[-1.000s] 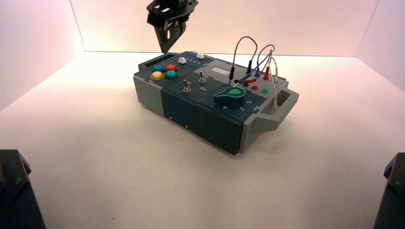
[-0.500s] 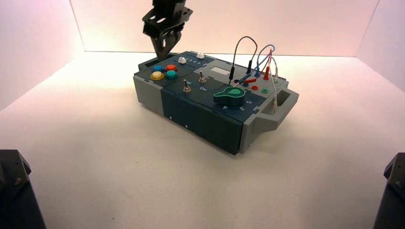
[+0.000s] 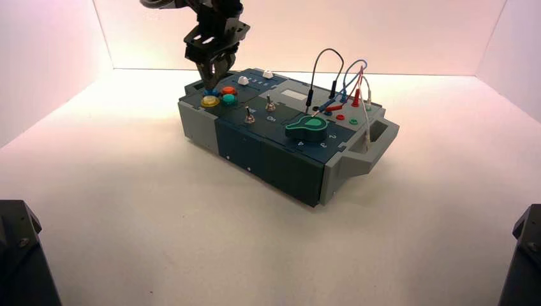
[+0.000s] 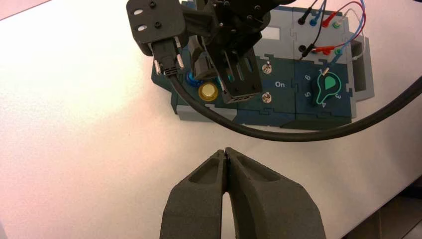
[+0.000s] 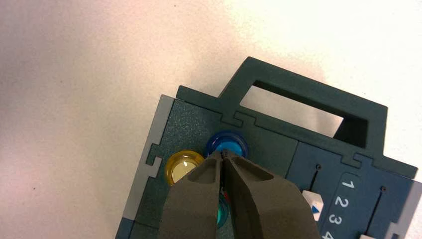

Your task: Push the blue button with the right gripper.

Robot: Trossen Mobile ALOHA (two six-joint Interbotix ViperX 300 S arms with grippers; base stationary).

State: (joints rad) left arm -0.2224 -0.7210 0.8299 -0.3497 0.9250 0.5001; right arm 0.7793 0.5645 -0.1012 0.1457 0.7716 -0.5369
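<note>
The blue button [image 5: 227, 144] sits at the box's corner next to the yellow button [image 5: 183, 167], and its centre looks bright. My right gripper [image 5: 222, 154] is shut, with its narrow tip at the blue button's edge; I cannot tell whether it touches. In the high view the right gripper [image 3: 210, 86] points down onto the button cluster and hides most of the blue button [image 3: 205, 93]. The left wrist view shows the blue button [image 4: 191, 78] under the right arm. My left gripper [image 4: 226, 152] is shut and empty, over the bare table away from the box.
The teal button [image 3: 229, 99] and orange-red button [image 3: 229, 90] sit beside the tip. Two toggle switches [image 3: 249, 115], a green knob [image 3: 307, 127], white sliders [image 3: 243, 80] and looped wires [image 3: 338, 76] fill the box top. The box's handle [image 5: 298, 104] lies just beyond the blue button.
My right gripper has come down and to the left, from above the box's far edge to the blue button. The box and the left arm have not moved.
</note>
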